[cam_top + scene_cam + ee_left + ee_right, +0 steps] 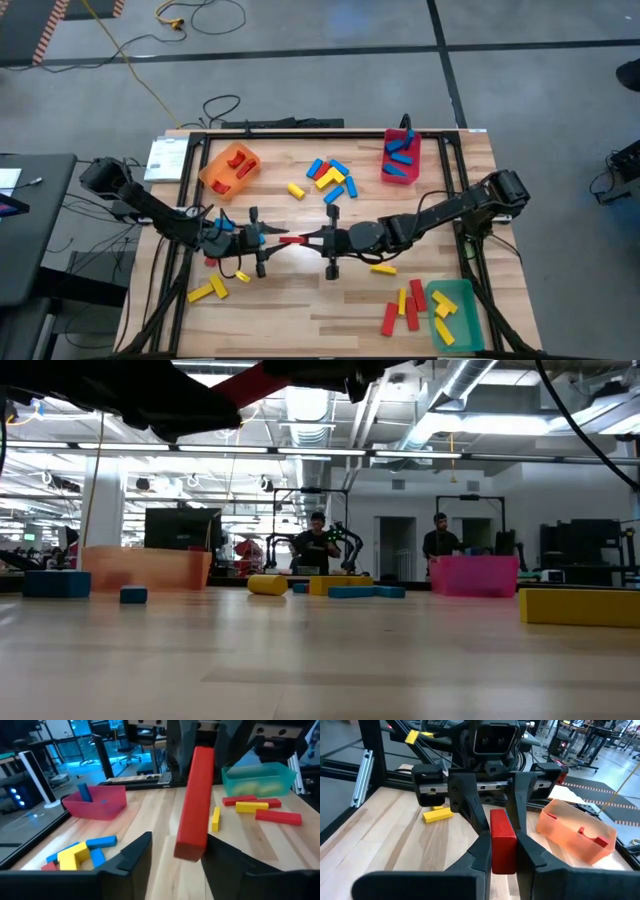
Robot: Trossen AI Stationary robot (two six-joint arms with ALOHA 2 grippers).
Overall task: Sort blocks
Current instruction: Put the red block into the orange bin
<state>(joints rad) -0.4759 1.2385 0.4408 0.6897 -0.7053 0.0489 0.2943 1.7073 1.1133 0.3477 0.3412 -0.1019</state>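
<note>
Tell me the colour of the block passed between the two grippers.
Red; the block shows best in the left wrist view.

Grey concrete floor (330, 90), cables (195, 18), bright ceiling lights (300, 405).

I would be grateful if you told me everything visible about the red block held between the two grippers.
The red block is a plain, solid-coloured rectangular bar with flat faces and square ends, looking like painted wood or plastic. It is held off the table, lying level between the arms at the table's middle. The right gripper is clamped on one end. The left gripper flanks the other end, its fingers open beside it.
</note>
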